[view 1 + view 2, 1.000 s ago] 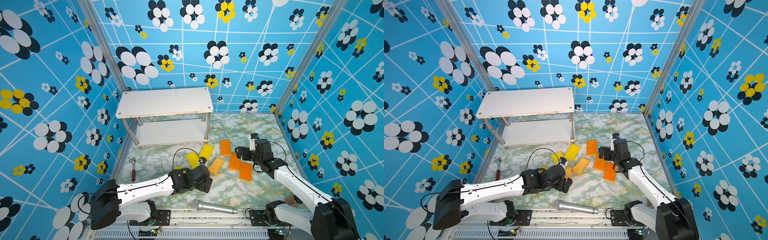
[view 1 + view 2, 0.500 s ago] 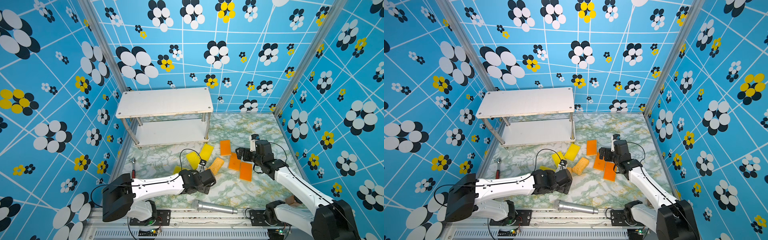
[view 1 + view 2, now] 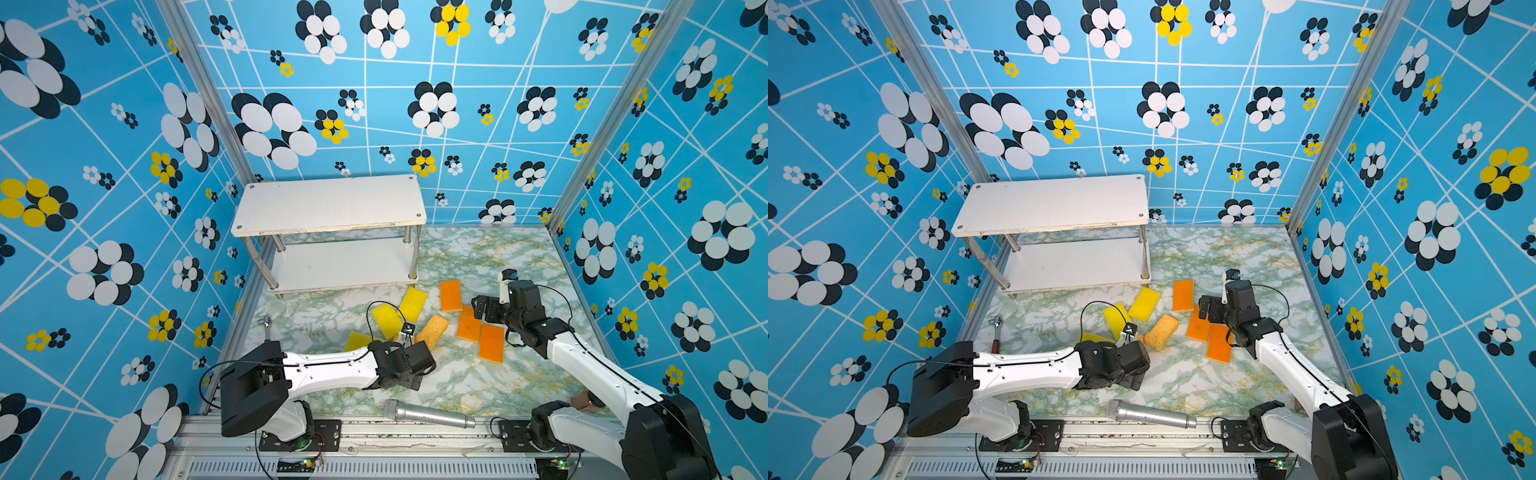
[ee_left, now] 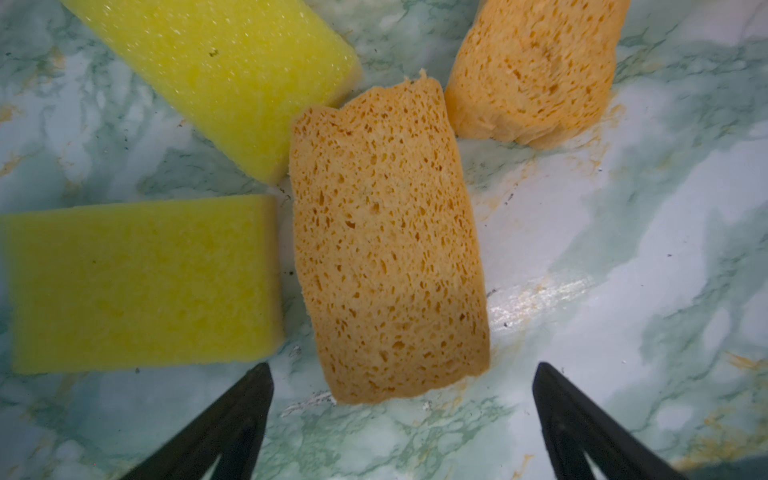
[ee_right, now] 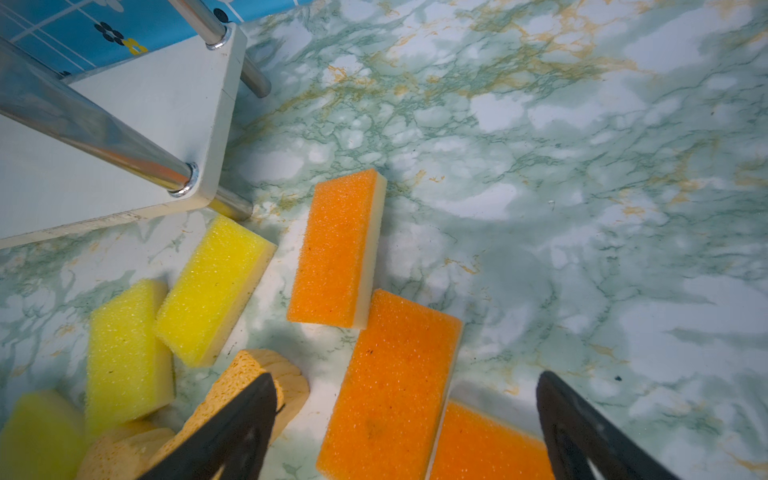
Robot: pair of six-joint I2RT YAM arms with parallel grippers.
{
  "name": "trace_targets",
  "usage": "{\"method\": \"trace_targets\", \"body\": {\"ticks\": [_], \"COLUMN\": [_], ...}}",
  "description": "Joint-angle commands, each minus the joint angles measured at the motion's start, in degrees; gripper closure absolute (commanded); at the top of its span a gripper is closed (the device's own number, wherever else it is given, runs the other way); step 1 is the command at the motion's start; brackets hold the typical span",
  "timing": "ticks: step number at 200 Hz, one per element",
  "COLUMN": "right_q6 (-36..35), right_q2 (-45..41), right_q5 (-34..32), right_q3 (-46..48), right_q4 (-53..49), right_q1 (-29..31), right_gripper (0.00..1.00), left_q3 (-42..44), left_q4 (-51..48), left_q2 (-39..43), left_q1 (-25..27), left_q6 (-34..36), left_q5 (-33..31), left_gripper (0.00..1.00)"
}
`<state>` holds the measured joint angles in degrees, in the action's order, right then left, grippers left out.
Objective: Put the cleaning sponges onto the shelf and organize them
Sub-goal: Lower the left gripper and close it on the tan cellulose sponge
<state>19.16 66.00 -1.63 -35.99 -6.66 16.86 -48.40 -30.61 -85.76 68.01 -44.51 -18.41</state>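
The left gripper (image 4: 403, 368) points down at the marbled table (image 4: 623, 249). Its jaws are spread as wide as they go, with nothing in them. A tan sponge (image 4: 386, 249), full of small holes, lies lengthwise straight ahead of it. The sponge's near end sits between the two fingertips and touches neither. A second tan sponge (image 4: 528, 70) lies just past its far end. Two yellow sponges (image 4: 141, 282) lie to one side, the nearer one just beside it.

The right gripper (image 5: 405, 375) is likewise spread wide and holds nothing. An orange sponge (image 5: 395, 386) lies on the table between its fingers, with a second orange sponge (image 5: 336, 249) just ahead and a third orange sponge (image 5: 486, 444) just beside it.

The shelf (image 3: 332, 203) stands beyond both grippers, on the left gripper's side, and a third yellow sponge (image 3: 413, 303) lies just beside its near right leg. A silver microphone (image 3: 428, 415) lies behind the left gripper, near the arm bases. Whether it bears any lettering cannot be told.
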Motion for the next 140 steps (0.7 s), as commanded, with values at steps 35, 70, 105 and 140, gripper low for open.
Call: {"method": "trace_targets", "body": {"ticks": [35, 70, 105, 140], "right_q6": [0.35, 0.66, 0.44, 1.05], "right_q2": [4.92, 6.25, 5.62, 5.26], "right_q5": [-0.01, 0.79, 0.58, 0.58], "right_q3": [-2.44, -3.04, -2.96, -2.24], "right_q4": [0.77, 1.49, 0.68, 1.37], "right_q1": [0.49, 0.52, 0.54, 0.47], "right_gripper": [0.01, 0.01, 0.01, 0.01], "left_q3": [-2.58, -4.46, -4.70, -3.09], "left_q4": [-1.56, -1.76, -2.09, -2.22], "left_q2": [-3.39, -5.76, -6.21, -5.43], "left_q1": [0.11, -0.04, -0.24, -0.40], "left_q6": [0.72, 2.24, 2.09, 0.29], "left_q5": [0.66, -0.65, 0.64, 0.06], "left_gripper": [0.01, 0.01, 0.01, 0.02]}}
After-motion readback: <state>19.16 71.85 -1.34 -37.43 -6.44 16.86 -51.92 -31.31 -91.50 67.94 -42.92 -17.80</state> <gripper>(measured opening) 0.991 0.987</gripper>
